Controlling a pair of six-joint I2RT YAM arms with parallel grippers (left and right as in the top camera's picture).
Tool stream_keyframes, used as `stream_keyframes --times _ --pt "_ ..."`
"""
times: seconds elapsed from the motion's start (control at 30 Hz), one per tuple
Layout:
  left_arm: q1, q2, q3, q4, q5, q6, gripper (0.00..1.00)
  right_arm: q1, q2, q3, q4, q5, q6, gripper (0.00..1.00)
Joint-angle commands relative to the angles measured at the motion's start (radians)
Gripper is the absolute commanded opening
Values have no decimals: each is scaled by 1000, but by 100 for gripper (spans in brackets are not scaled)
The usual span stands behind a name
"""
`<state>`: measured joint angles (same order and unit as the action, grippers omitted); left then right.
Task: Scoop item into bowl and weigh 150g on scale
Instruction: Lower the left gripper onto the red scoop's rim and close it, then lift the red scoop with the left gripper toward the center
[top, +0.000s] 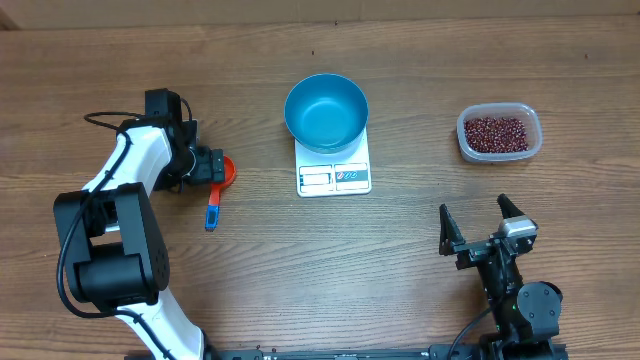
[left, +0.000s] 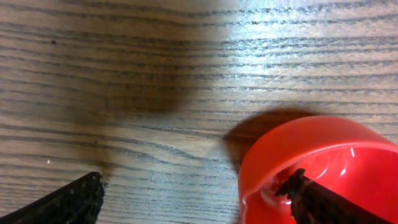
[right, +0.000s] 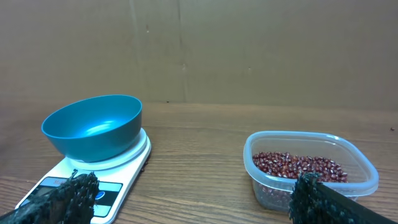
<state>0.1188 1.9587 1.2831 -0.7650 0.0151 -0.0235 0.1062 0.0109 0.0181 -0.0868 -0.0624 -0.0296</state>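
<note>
The blue bowl (top: 326, 111) (right: 93, 127) stands empty on the white scale (top: 334, 176) (right: 134, 155) at the table's middle back. Dark red beans (top: 497, 132) (right: 298, 165) fill the bottom of a clear tub (top: 499, 154) (right: 267, 186) at the back right. A red scoop cup (top: 229, 172) (left: 323, 149) with a blue handle (top: 213, 210) lies left of the scale. My left gripper (top: 217, 168) (left: 196, 180) is open and low over it, with one finger inside the cup and the other on bare wood outside. My right gripper (top: 487, 222) (right: 196, 183) is open and holds nothing, near the front right.
A brown cardboard wall (right: 199, 50) rises behind the table. Bare wooden tabletop (top: 400, 240) lies between the scale and the tub and along the front. The left arm's white links (top: 120, 180) stretch from the front left to the scoop.
</note>
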Motion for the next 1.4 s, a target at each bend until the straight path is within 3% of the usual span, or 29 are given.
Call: stream_keyframes --times 0.0,0.1,0.33,0.47,0.73,0.97,1.37 --pt "5 11 -6 4 5 -7 95 6 -8 -10 6 10 3 100" --pt "5 11 -6 6 5 -7 89 6 -8 -10 6 10 3 100" --pt "5 11 -6 11 30 -7 60 6 -8 -10 6 10 3 100" --pt "5 11 -6 11 57 -7 49 6 -8 -10 6 10 3 100" --pt "5 11 -6 18 57 -6 4 6 -8 -10 6 10 3 100" --pt "5 11 -6 -2 64 -19 4 6 -8 -10 6 10 3 100" --pt "5 -40 97 -131 63 -173 4 6 -8 -10 6 10 3 100"
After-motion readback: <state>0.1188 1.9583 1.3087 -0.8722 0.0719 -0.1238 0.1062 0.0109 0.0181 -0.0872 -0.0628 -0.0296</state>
